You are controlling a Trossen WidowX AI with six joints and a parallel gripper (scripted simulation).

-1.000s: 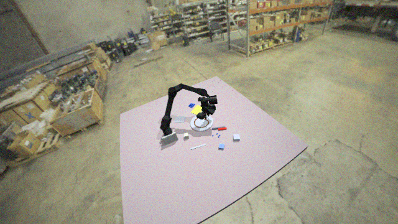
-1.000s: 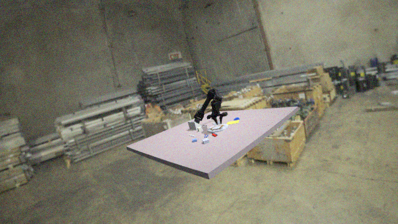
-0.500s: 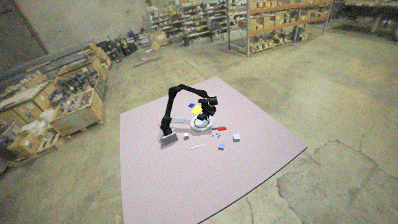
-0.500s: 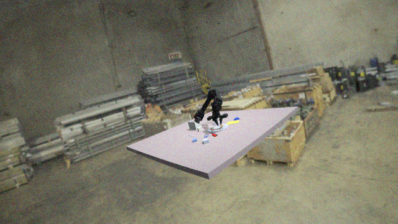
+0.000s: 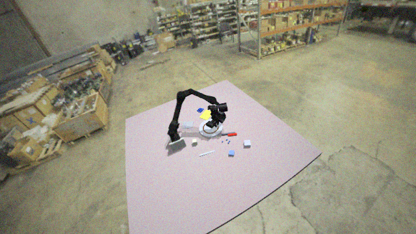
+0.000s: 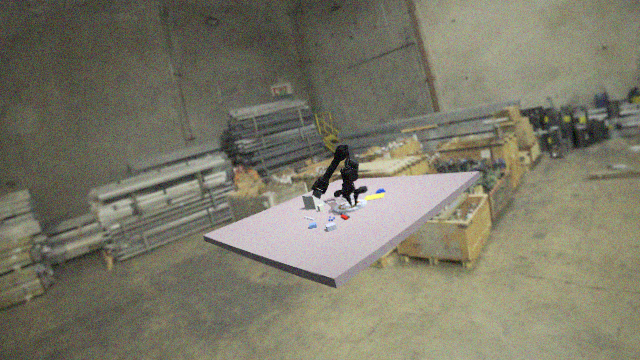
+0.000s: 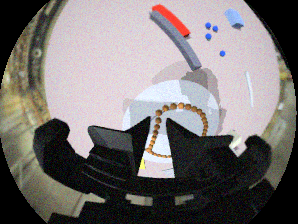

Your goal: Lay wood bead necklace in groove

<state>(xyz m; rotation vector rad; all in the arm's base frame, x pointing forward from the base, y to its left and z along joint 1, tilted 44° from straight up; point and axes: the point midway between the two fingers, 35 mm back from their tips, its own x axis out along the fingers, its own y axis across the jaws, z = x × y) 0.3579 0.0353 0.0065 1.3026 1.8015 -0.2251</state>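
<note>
Though low, fingers within table edges.

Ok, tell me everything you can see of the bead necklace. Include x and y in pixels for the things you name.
The necklace (image 5: 204, 129) (image 6: 341, 206) (image 7: 181, 106) is a string of round, orange-brown beads that look wooden. It forms an uneven loop over the pale round board (image 5: 210, 136) (image 6: 361, 207) (image 7: 137, 111), one side nearly straight. That side runs by the end effector's (image 5: 211, 125) (image 6: 353, 204) (image 7: 159, 119) fingertips; contact and groove seating are unclear.
</note>
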